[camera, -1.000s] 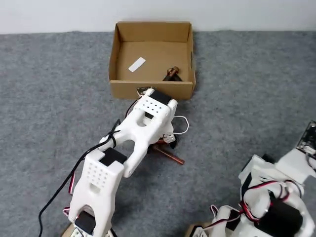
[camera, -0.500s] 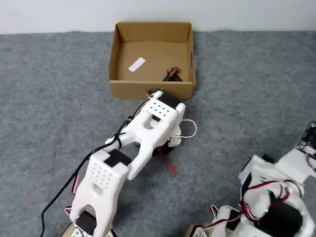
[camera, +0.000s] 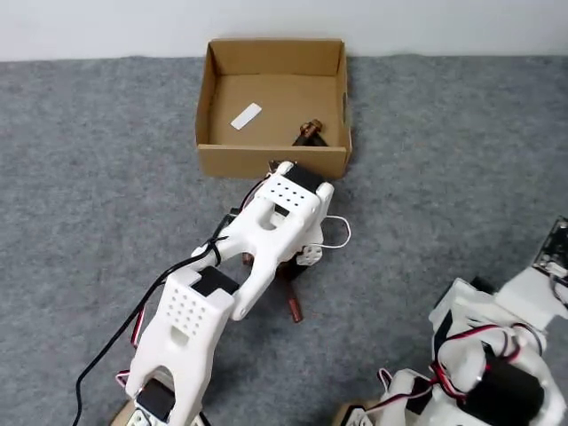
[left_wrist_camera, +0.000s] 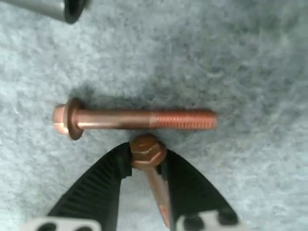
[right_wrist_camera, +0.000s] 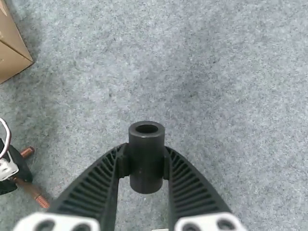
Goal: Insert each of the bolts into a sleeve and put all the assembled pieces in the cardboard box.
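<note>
Held bolt [left_wrist_camera: 148, 150]: left claw [left_wrist_camera: 147, 162] is clamped on it just under the hex head, with the shank running back between the jaws. From above, its threaded tip [camera: 295, 311] pokes out under the wrist at mid-worktop [camera: 106, 177].
Left arm [camera: 266, 222]: stretched from the near edge to the middle, wrist pitched down, close to the front wall of the cardboard box [camera: 266, 161].
Second bolt [left_wrist_camera: 134, 119]: flat on the worktop, crosswise just past the claw tips. Can't tell if it's touching the held one.
Held sleeve: black, bore facing the camera, with the right claw [right_wrist_camera: 145, 163] closed around its sides.
Right arm [camera: 497, 364]: folded at the near right corner.
Count: 1 held bolt, 1 loose bolt, 2 sleeves, and 1 assembled piece [camera: 309, 133] in the box at the far edge. One sleeve's end [left_wrist_camera: 67, 7] shows near the flat bolt.
</note>
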Motion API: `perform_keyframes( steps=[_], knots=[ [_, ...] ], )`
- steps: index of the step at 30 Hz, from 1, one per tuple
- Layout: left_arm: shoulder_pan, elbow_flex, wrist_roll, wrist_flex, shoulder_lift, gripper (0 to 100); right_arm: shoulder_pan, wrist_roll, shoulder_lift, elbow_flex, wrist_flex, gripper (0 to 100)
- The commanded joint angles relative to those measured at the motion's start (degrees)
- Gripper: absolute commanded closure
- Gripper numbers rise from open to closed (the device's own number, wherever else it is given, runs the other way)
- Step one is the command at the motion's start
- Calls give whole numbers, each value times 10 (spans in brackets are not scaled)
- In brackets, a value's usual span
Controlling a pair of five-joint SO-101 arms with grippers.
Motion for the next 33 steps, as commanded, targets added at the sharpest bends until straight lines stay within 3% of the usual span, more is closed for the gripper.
perform_keyframes(
  steps=[1,5,11,23,33],
  knots=[
    [4,-17,-12,25,-4,988,2,5,7,-4,6,987],
    [7,-16,-10,25,-4,974,2,5,7,-4,6,987],
    [9,-16,-10,25,-4,839,2,5,7,-4,6,987],
    [57,111,-9,23,-51,870,2,5,6,-4,6,987],
    [29,108,7,-22,5,874,2,6,7,-4,5,987]
  ],
)
